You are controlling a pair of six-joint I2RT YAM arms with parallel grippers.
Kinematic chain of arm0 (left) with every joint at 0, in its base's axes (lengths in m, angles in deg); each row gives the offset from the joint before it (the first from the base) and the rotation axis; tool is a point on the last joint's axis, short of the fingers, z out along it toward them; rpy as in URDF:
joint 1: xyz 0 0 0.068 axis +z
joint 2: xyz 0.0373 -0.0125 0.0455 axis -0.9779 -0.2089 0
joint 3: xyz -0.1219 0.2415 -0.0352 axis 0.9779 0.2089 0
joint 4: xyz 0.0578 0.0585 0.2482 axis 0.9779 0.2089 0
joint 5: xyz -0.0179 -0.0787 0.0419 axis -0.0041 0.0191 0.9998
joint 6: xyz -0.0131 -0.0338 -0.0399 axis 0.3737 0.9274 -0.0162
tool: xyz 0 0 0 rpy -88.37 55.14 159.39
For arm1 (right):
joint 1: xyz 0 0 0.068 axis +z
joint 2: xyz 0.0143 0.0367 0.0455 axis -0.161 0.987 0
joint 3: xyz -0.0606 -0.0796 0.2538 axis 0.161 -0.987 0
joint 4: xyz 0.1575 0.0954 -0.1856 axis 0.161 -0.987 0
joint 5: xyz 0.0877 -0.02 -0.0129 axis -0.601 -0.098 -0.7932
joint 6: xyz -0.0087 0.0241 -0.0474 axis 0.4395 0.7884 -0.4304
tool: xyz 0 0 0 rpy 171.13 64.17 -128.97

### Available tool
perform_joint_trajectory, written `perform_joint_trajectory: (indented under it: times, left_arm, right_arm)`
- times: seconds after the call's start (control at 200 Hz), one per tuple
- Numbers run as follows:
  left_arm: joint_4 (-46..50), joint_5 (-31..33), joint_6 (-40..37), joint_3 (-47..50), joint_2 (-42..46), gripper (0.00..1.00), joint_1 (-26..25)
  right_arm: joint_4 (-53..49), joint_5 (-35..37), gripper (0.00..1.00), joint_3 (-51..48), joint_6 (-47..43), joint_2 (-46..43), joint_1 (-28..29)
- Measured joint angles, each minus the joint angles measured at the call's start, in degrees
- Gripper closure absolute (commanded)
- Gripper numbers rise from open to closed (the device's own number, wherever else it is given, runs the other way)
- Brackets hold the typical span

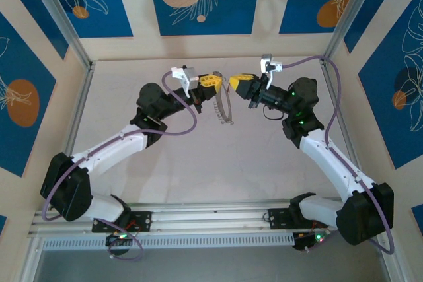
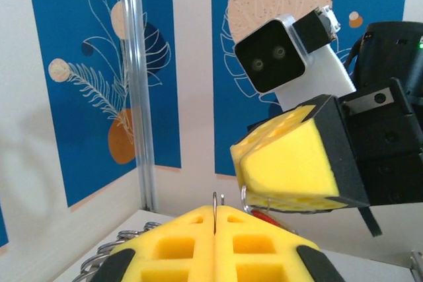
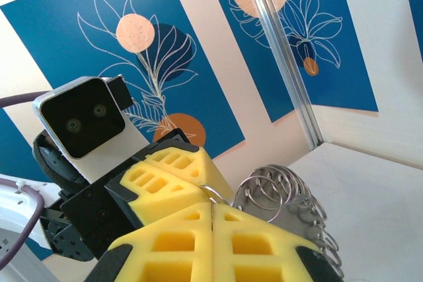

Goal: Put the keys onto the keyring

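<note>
My left gripper (image 1: 216, 81) and right gripper (image 1: 232, 84) meet tip to tip above the back of the table. In the left wrist view the left gripper (image 2: 215, 211) is shut on a thin wire ring of the keyring (image 2: 123, 242). From there the keyring (image 1: 223, 109) hangs as a chain of silvery rings. The rings (image 3: 281, 186) bunch just left of the shut right gripper (image 3: 213, 204). The key's red head (image 2: 267, 216) peeks out under the right gripper's yellow fingers (image 2: 291, 163). A wire loop bridges both tips.
Patterned blue and cream walls and aluminium posts (image 1: 61, 21) enclose the pale table (image 1: 218, 170). Both arm bases sit on the rail (image 1: 211, 219) at the near edge.
</note>
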Motion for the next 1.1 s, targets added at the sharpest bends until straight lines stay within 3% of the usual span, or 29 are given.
perform_joint_trajectory:
  times: [1.1]
  left_arm:
    - [-0.37,-1.27,2.01,0.0,0.0,1.0,-0.44]
  right_arm:
    - [0.39,1.88,1.0,0.31,-2.54,0.11,1.84]
